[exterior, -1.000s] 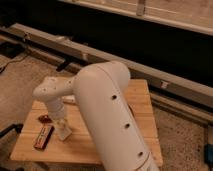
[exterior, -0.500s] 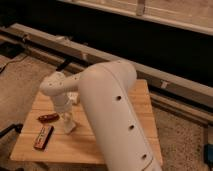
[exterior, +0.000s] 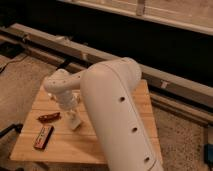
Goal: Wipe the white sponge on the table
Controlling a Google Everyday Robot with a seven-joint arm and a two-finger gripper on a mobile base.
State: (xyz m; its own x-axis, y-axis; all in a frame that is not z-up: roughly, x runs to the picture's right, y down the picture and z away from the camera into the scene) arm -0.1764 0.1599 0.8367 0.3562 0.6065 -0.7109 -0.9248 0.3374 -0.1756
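Observation:
My white arm fills the middle of the camera view. Its gripper points down and reaches the light tan wooden table left of centre. The tip is pale where it meets the wood. I cannot make out the white sponge as a separate thing; it is either hidden under the gripper or merged with that pale tip.
A small reddish-brown object lies just left of the gripper. A dark rectangular bar lies near the table's front left corner. A long dark ledge with a grey rail runs behind the table. Speckled floor surrounds it.
The gripper has slid to the right and slightly away from the front edge along the table top. The reddish object and the dark bar have stayed where they were.

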